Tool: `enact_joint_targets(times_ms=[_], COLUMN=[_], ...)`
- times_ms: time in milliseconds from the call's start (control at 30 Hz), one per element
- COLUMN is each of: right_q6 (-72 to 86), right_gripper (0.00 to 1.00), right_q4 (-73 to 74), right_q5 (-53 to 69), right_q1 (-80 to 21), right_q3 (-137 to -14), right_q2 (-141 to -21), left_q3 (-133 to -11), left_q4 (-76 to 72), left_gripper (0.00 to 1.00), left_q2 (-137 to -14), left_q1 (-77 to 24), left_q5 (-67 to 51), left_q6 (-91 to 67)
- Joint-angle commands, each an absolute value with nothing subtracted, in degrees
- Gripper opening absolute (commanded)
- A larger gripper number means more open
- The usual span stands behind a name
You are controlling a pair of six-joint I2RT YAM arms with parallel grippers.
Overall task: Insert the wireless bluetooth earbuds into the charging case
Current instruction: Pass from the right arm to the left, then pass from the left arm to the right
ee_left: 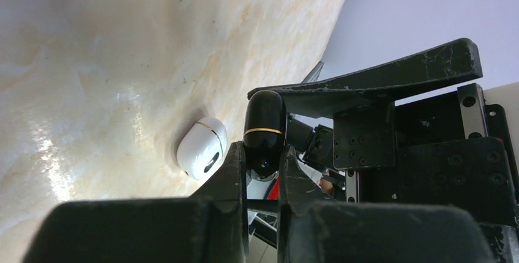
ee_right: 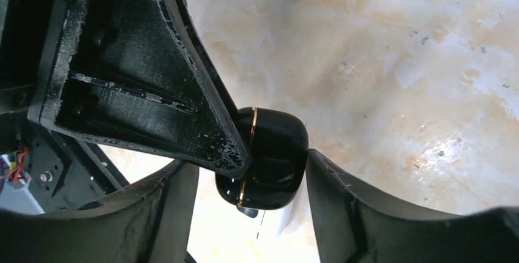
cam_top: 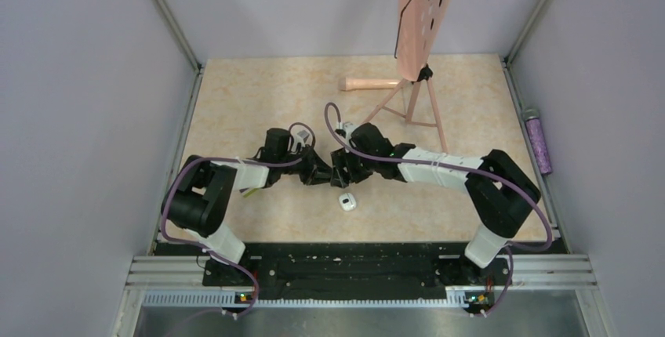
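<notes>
On the top camera, both arms fold inward so that the left pincer (cam_top: 317, 171) and the right pincer (cam_top: 339, 171) meet nose to nose over the middle of the worktop (cam_top: 251, 102). A white capsule (cam_top: 347, 201) lies on the worktop just on the near side of where they meet. A pink stand (cam_top: 416, 106) sits toward the far edge.

On the left wrist camera, my left pincer (ee_left: 263, 156) is clamped narrow on one end of a black capsule (ee_left: 264, 116) with a gold band. The white capsule (ee_left: 201, 147) lies on the surface just beside it in this view. One finger (ee_left: 379, 76) of the right pincer comes up against the black capsule's free end.

On the right wrist camera, my right pincer (ee_right: 248, 165) stands wide around the black capsule (ee_right: 275, 147). One finger is against its side, and the other is clearly apart from it. A left-pincer finger (ee_right: 153, 85) crosses in front.

I cannot tell which capsule is the charging case, and I cannot make out the earbuds in any view.
</notes>
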State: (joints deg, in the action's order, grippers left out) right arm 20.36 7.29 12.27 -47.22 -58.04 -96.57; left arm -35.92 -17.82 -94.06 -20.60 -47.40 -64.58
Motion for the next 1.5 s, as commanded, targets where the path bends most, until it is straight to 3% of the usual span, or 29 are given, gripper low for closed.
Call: enact_joint_targets(times_ms=[0,333,567,1067,1467], right_q6=[23.8,38.8,55.2,72.3,72.3], right_gripper=[0.65,0.68,0.66,0.63,0.52], right_q4=[3.9,-10.2,-30.5,-58.5,-60.3], right_q5=[15.2,33.2,41.1,42.9,42.5], right_q1=[-46.2,-34.0,-28.9,-29.1,-31.3], right_q3=[-56.3,-42.1,-32.7,-26.1,-27.5], right_q2=[-91.4,-75.7,-70.5,-73.8,-77.4], left_q3=[-37.2,-43.3,-47.1,-48.8,-49.4], left_q4=[-19.8,-18.9,-18.2,-20.6,-21.5], left_gripper=[0.00,0.00,0.00,0.00,0.00], left_q2=[-93.9,-93.0,-88.2,-82.0,-80.9], left_q1=[-21.0,-21.0,-20.9,-21.6,-22.1], left_q5=[-50.5,-61.3,-65.8,-69.5,-69.8], left_q6=[-62.8,-55.6,-52.5,-53.9,-54.9])
